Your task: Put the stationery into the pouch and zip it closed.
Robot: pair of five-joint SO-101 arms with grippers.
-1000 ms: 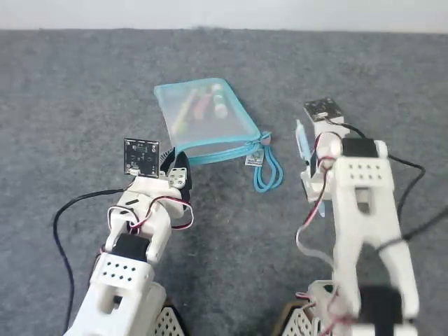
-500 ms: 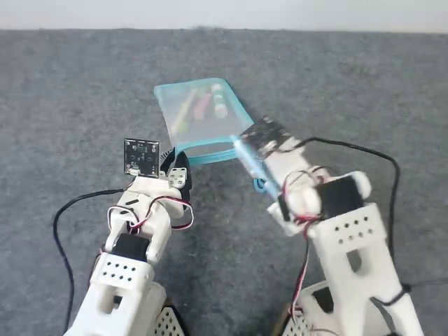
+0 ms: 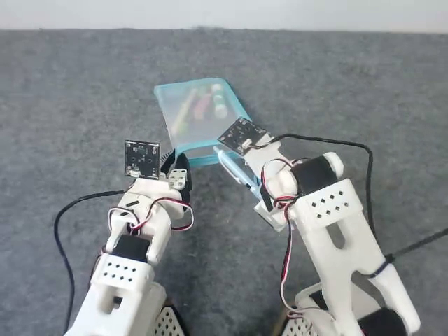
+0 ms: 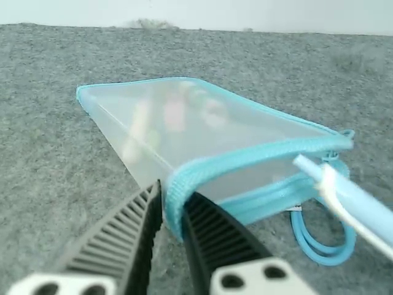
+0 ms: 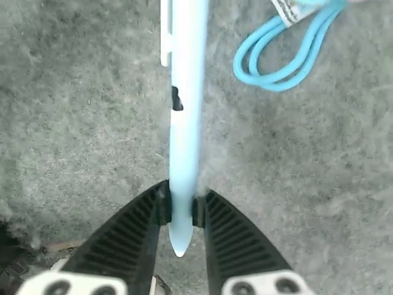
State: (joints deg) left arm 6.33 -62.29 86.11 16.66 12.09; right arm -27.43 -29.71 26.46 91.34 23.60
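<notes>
Grey carpet (image 3: 70, 84), pouch (image 3: 201, 124) corner hidden, pen (image 5: 187, 92) cropped

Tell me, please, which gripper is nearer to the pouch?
Left. The left gripper is shut on the pouch at its zip edge; the right gripper holds the pen farther away, with only the pen's back end near the opening.

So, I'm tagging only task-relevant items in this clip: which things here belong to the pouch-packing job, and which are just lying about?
Part of the job:
- pouch, pinched at its open edge by the left gripper
- pen, in the right gripper
- stationery inside the pouch
- blue loop by the zipper end

Just there:
- grey mat
- black cable
</notes>
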